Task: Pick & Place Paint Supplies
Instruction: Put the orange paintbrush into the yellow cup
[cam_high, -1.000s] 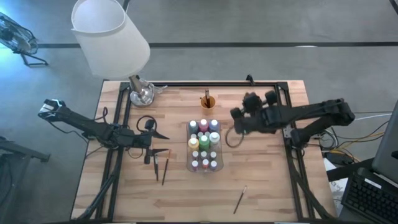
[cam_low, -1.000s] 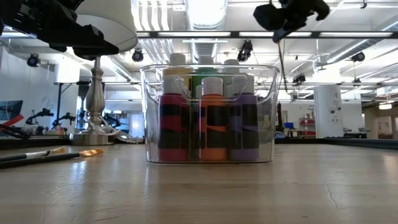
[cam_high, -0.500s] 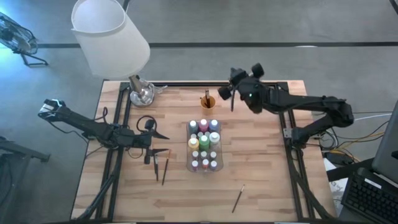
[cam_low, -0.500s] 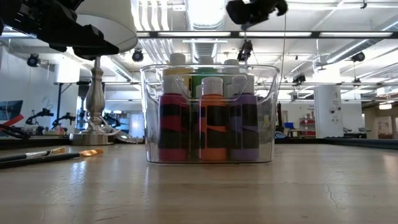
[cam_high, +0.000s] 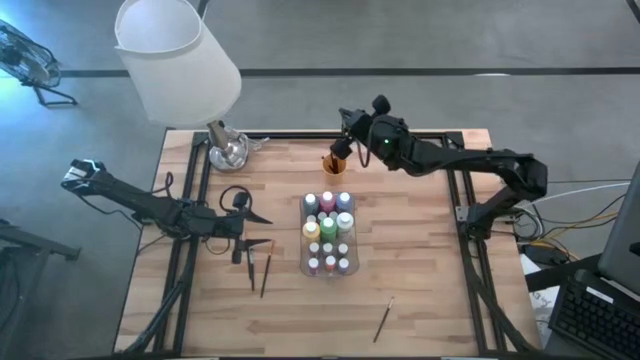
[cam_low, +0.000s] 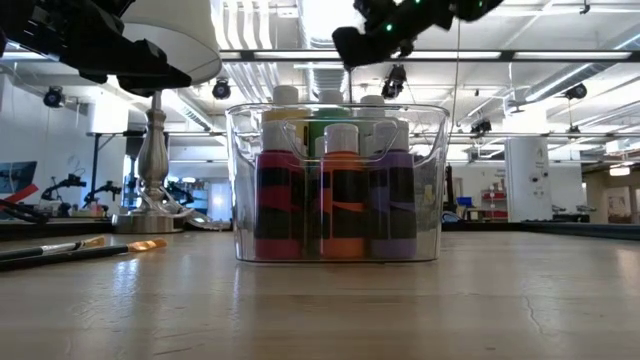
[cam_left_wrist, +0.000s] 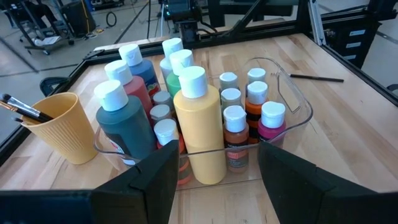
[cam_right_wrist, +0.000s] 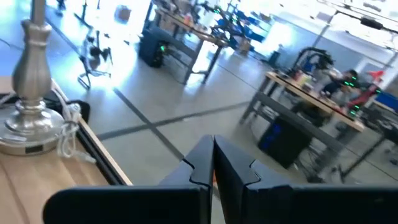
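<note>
The right gripper (cam_high: 347, 128) is seen clenched tight, its two fingers (cam_right_wrist: 198, 167) pressed together with no gap. A thin brush handle is pinched between them. It is poised above the small orange cup (cam_high: 333, 163) at the far side of the table (cam_high: 430, 270), with the arm stretched in from the right. That position is judged to suit dropping a brush into the cup, where dark brush handles (cam_left_wrist: 18, 109) are already stood upright so that they are kept together and off the wood. The left gripper (cam_high: 243, 222) is held partly open and empty, low over the table just left of the clear tray (cam_high: 303, 262), with its fingers (cam_left_wrist: 147, 180) aimed at the tray's near wall. It is judged to be waiting there, within reach of the brushes left on that side. The paint bottles (cam_high: 328, 235) are packed upright inside the tray at the table's middle, tall ones toward the far end and small ones toward the near end, so the bottle part of the job is judged largely done. Two loose paintbrushes (cam_high: 259, 272) are left lying on the wood just near the left gripper, and one more paintbrush (cam_high: 384, 319) lies by itself toward the near right of the table, well apart from the tray. A lamp (cam_high: 185, 70) is stood at the far left corner, clear of both arms.
</note>
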